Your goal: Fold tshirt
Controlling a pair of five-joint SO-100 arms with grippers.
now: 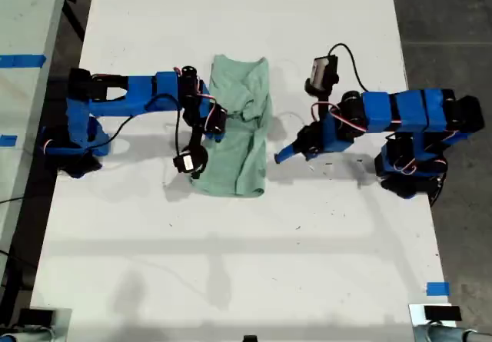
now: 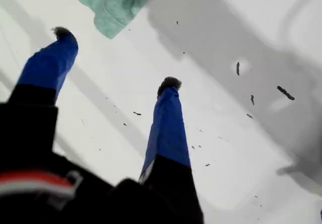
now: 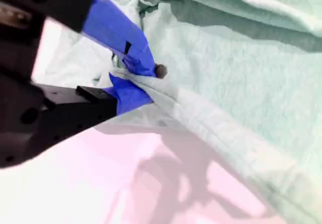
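The pale mint-green tshirt [image 1: 244, 146] lies bunched into a narrow upright strip in the middle of the white table [image 1: 231, 250]. My second gripper [image 1: 221, 119] belongs to the arm on the exterior view's left and is shut on a ridge of the tshirt [image 3: 241, 83] at its left edge; its blue fingertips [image 3: 143, 65] pinch the cloth. On the arm at the exterior view's right, my first gripper [image 1: 283, 156] hangs open over bare table, just off the shirt's right edge. In the first wrist view both fingers [image 2: 168, 118] are spread with nothing between them, and a corner of the tshirt [image 2: 113, 2] lies beyond.
A blue tape mark [image 1: 437, 288] sits near the table's front corner at the exterior view's right. A second pale surface with blue tape [image 1: 23, 60] stands along the exterior view's left. Dark floor [image 1: 446, 34] borders the table at the exterior view's right.
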